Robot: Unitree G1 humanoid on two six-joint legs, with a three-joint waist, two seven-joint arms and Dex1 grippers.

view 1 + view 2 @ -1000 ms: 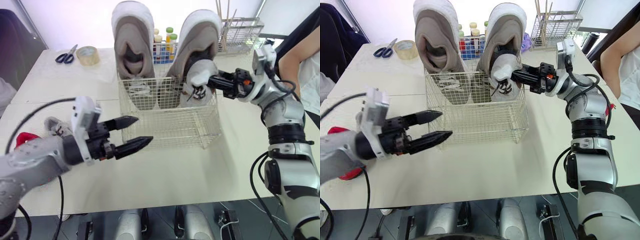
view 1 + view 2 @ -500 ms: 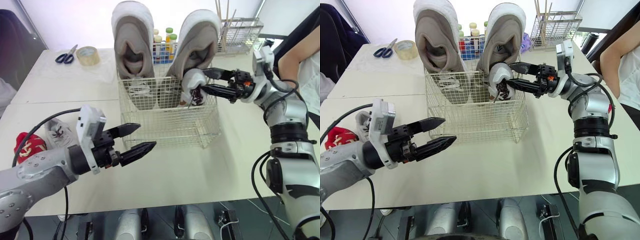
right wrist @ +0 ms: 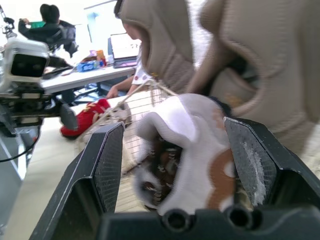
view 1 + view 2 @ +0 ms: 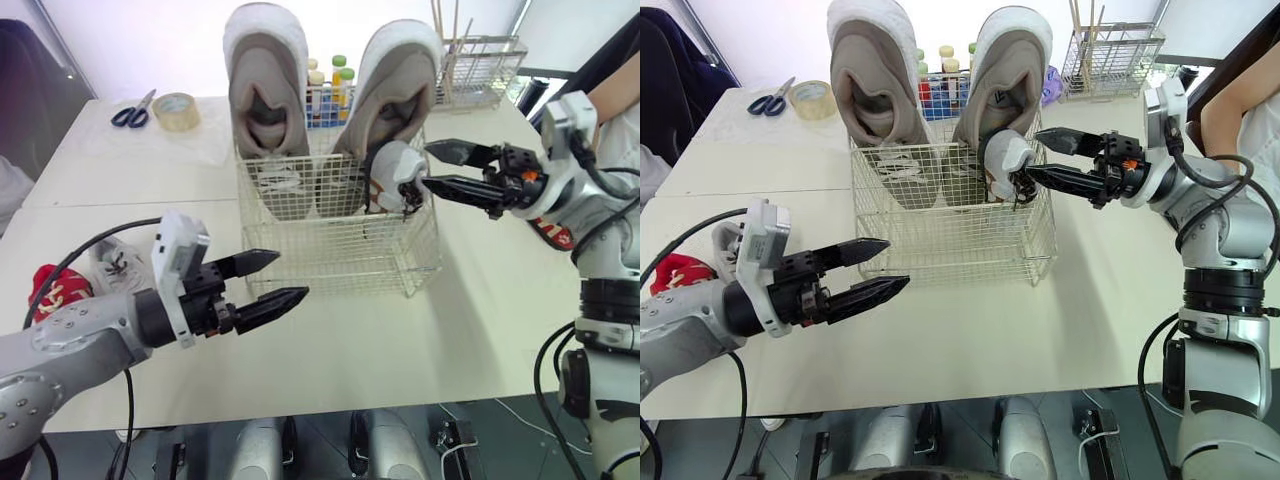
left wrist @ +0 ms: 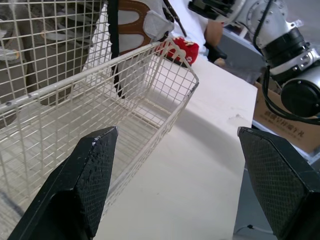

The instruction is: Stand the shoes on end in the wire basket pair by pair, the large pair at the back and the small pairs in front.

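**Task items.** The wire basket stands at the centre of the head view. The large pair stands toe-down at its back, upper centre of the frame. One small white shoe with a brown patch sits at the basket's right front corner, toe end low and loose laces hanging inside the wire. Two more small shoes lie on the table at the left edge of the frame: a white one and a red one. A further red shoe lies at the right edge.

**Grippers.** The right gripper is spread wide with the small white shoe at its fingertips. It grips nothing, though the lower finger may be brushing the shoe. The left gripper hovers at lower left, in front of the basket, jaws parted and empty.

**Handling.** The small shoes are probably light, with soft uppers and stiffer soles. Take hold across the sole and heel collar. Loose laces may snag on the wire.
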